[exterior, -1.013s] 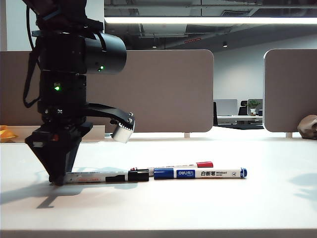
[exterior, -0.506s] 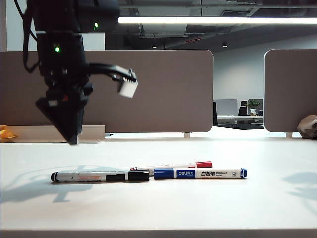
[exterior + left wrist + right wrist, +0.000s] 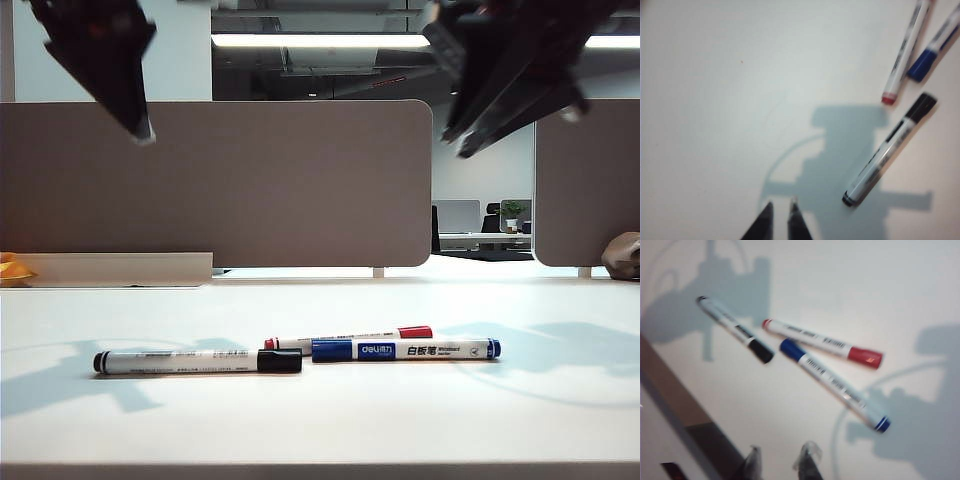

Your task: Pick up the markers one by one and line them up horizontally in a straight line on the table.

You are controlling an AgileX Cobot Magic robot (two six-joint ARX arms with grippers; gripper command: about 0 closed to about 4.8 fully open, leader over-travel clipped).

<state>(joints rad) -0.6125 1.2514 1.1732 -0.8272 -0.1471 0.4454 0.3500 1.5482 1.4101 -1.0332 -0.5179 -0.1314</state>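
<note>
Table (image 3: 320, 420): white top; all three markers lie on it, none held.
Black-capped marker (image 3: 197, 361): lower left of centre, lying level, its cap end just beside the blue one.
Blue-capped marker (image 3: 405, 349): centre right, in line with the black one.
Red-capped marker (image 3: 350, 337): just behind those two, slightly slanted.
Left gripper (image 3: 780, 212): upper left in the exterior view, high above the table, fingers nearly together, empty.
Right gripper (image 3: 781, 460): upper right, raised, fingers apart, empty.

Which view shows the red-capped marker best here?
The right wrist view: the red-capped marker lies fully visible, cap and barrel. The exterior view hides it partly behind the blue-capped marker; the left wrist view cuts off its cap end.
</note>
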